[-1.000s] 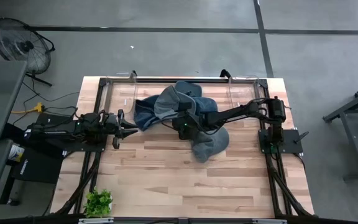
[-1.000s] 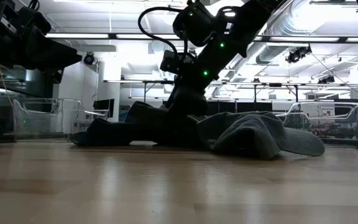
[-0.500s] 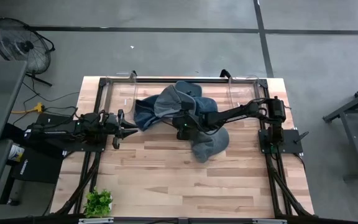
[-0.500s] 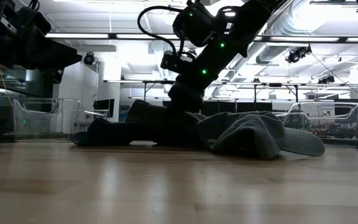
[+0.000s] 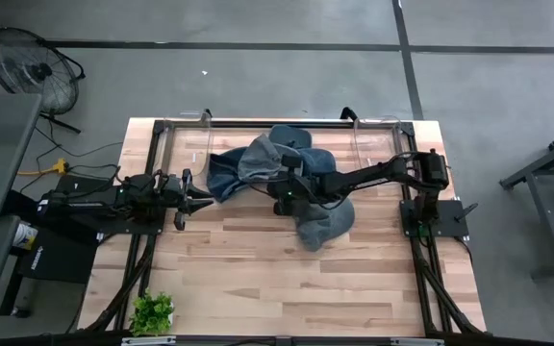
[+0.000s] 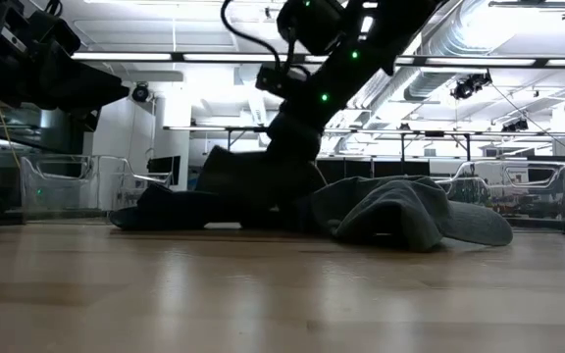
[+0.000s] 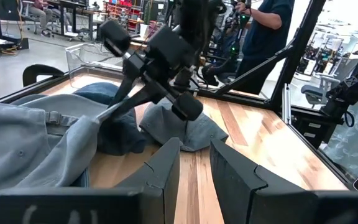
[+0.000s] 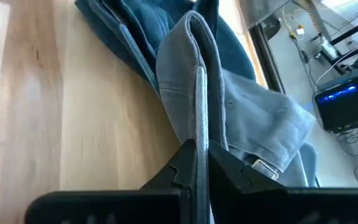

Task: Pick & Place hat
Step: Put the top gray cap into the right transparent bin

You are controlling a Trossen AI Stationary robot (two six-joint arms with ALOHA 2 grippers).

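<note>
On the table (image 5: 258,269), right tool (image 8: 196,163) pinches a grey hat (image 8: 194,81).

High cam: straight down, far, full desk (image 5: 258,279) plus floor. Low cam: desk level, looking across into the room. Left wrist cam: level over its hand (image 7: 194,171). Right wrist cam: tight on the hat (image 8: 194,106). All share the hat pile.
</note>
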